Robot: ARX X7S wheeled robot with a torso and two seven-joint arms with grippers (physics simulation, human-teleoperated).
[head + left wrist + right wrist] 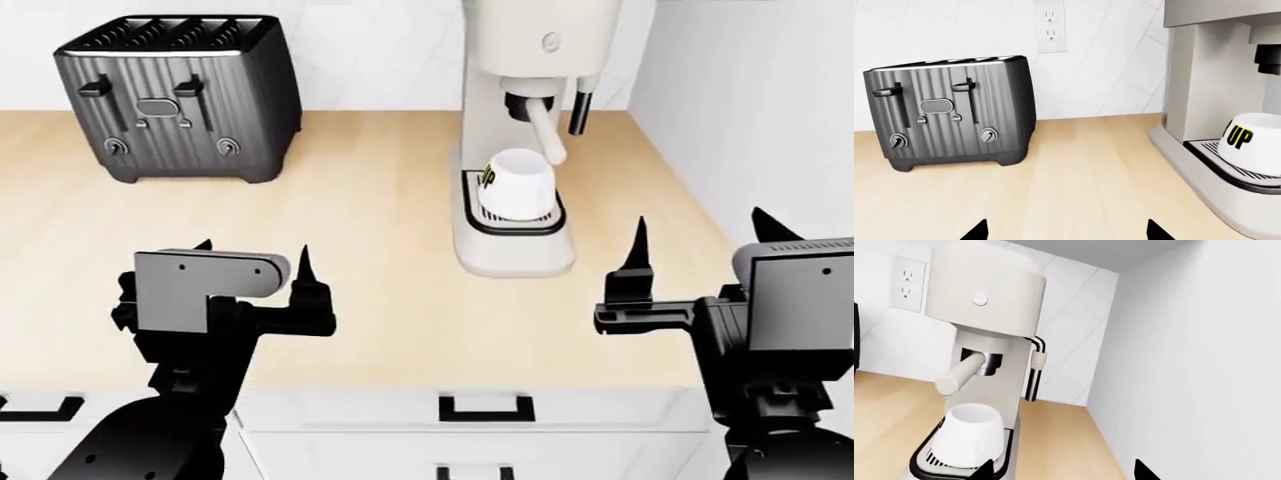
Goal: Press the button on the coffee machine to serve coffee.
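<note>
On coffee machine [984, 285] front — button [980, 299], both pincers apart, spread

A cup [518, 183] sits on the coffee machine [534, 60], toaster [174, 95] well left.

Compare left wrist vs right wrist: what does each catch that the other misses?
Left wrist only: the toaster, and the "UP" lettering on the cup.
Right wrist only: the button on the coffee machine head, the spout, the black wand and the side wall.
Both: the machine's body, the cup on the drip tray, the counter, a wall outlet, and two open fingertips with nothing between them.
</note>
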